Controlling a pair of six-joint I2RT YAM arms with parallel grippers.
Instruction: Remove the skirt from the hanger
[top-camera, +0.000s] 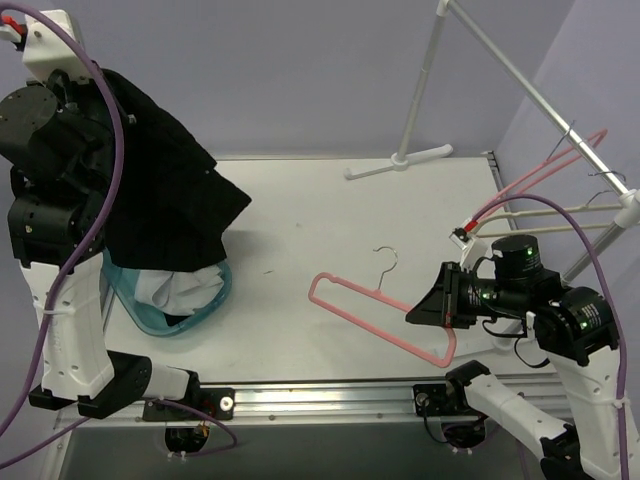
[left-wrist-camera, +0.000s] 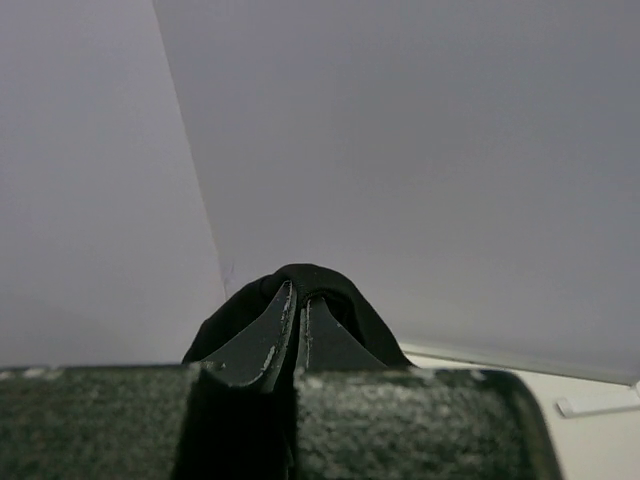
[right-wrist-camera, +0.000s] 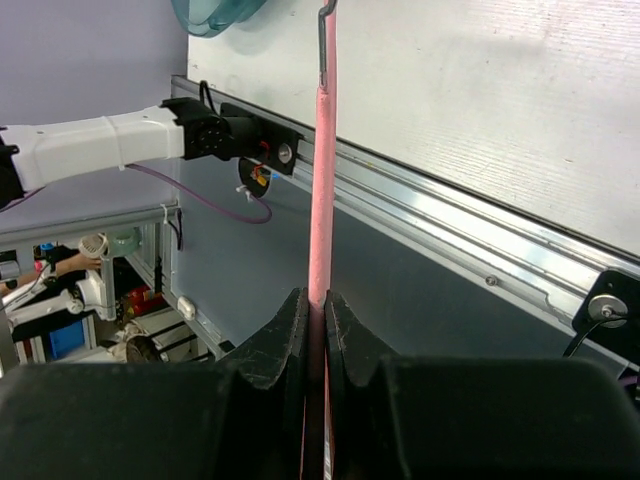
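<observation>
The black skirt (top-camera: 160, 200) hangs from my raised left gripper (top-camera: 105, 80) at the far left, its hem draping down over a blue basket. In the left wrist view my left gripper (left-wrist-camera: 298, 300) is shut on a fold of the skirt (left-wrist-camera: 340, 290). The pink hanger (top-camera: 375, 310) is bare and held flat well above the table by my right gripper (top-camera: 425, 310), which is shut on its right end. In the right wrist view the hanger (right-wrist-camera: 322, 180) runs straight up from between the closed fingers of my right gripper (right-wrist-camera: 315, 305).
A translucent blue basket (top-camera: 200, 310) with white cloth inside sits under the skirt. A white clothes rack (top-camera: 420, 100) stands at the back right, with a pink hanger (top-camera: 550, 165) and cream hangers (top-camera: 570, 215) on its rail. The aluminium rail (top-camera: 330, 400) marks the table's near edge.
</observation>
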